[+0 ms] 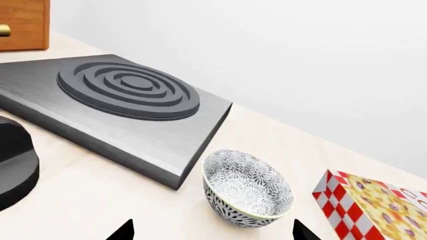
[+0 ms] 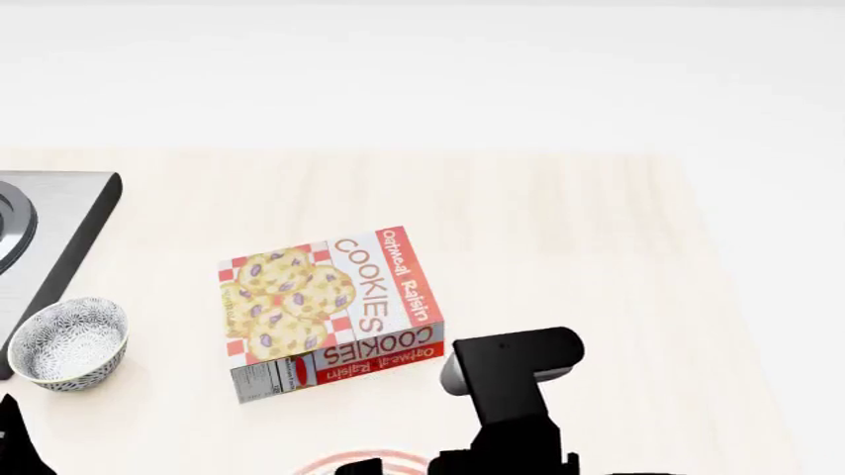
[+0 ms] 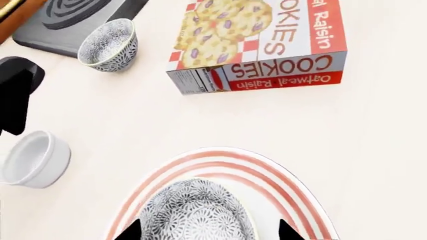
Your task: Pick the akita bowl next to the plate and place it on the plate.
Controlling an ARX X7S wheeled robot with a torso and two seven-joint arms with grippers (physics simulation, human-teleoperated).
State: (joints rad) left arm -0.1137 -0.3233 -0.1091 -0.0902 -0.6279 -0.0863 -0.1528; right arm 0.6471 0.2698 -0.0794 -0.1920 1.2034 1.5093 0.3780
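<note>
Akita bowl: on the plate, inside its red rings, at the near edge of the right wrist view and partly cut off by the frame.
Orientation: round, so no long axis; cannot tell from this close view whether the mouth faces up or down.
Look: small, covered in fine grey, black and white floral speckle; far smaller than the plate.
Plate: wide, shallow and white with thin red concentric rings; flat on the pale wooden surface, near the end of the cookie box.
Right gripper: dark jaws on either side of the akita bowl; one tip at the rim, a slight gap at the other; cannot tell whether clamped or let go.
Left gripper: jaws spread wide, grasping nothing, aimed at the second speckled bowl.
Second speckled bowl: upright, mouth up, just beside the corner of the grey hob, well apart from the plate.
Cookie box: lying flat, red and white, labelled Oatmeal Raisin Cookies, just behind the plate, to the right of the second speckled bowl.
White cup: plain, upright, off to one side of the plate.
</note>
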